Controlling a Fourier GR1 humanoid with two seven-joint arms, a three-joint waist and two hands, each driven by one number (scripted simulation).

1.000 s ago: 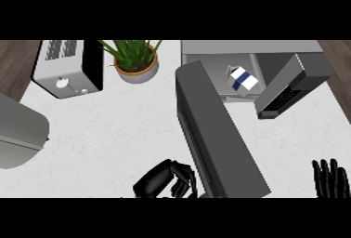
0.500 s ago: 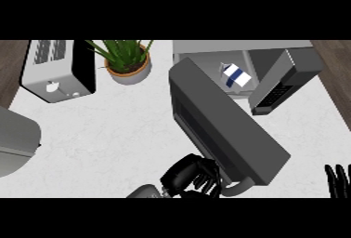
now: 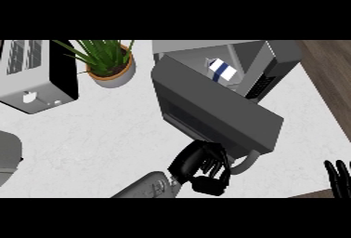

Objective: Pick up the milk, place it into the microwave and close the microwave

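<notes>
My left hand [image 3: 200, 163] is at the bottom middle of the head view, coming up off my grey forearm. Its fingers [image 3: 214, 159] are curled in and bunched, with knuckles against the near, lower end of the microwave door [image 3: 219, 111]. They sit just beside the door's curved grey handle [image 3: 251, 161]. I cannot see them wrapped round the handle or anything else, so the hand is closed on nothing.

The milk [image 3: 222, 70] is not in either hand. It is a white carton with dark blue bands, and it lies on its side inside the microwave [image 3: 277, 58], in the open cavity near the top of the view. Nearly all of it shows above the far edge of the door. From my left hand it lies well apart, up and slightly to the right, with the whole slanted door between us. The door hangs at an angle across the opening, partly swung in but not flush with the front.

My right hand [image 3: 339, 178] rests at the lower right corner, fingers straight and pointing up, holding nothing, well away from the milk.

On the white counter [image 3: 103, 130] a toaster [image 3: 33, 74] and a potted plant [image 3: 108, 61] stand at the upper left.
</notes>
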